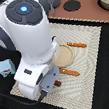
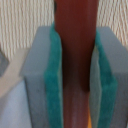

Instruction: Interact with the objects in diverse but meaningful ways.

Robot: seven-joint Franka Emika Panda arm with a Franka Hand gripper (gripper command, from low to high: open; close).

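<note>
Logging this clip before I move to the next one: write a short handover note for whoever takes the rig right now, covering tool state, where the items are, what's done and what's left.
Tool: shut on the brown sausage, which sits between both teal pads; low over the striped placemat, at its near edge.
Items: round tan plate on the mat, nothing on it, with an orange stick at its far side and another at its near side. White-and-teal milk carton off the mat at the exterior view's left. Other items hidden by the arm or unclear.
Done: sausage gripped.
Left: probably place it somewhere, maybe on the plate, then handle the others.
</note>
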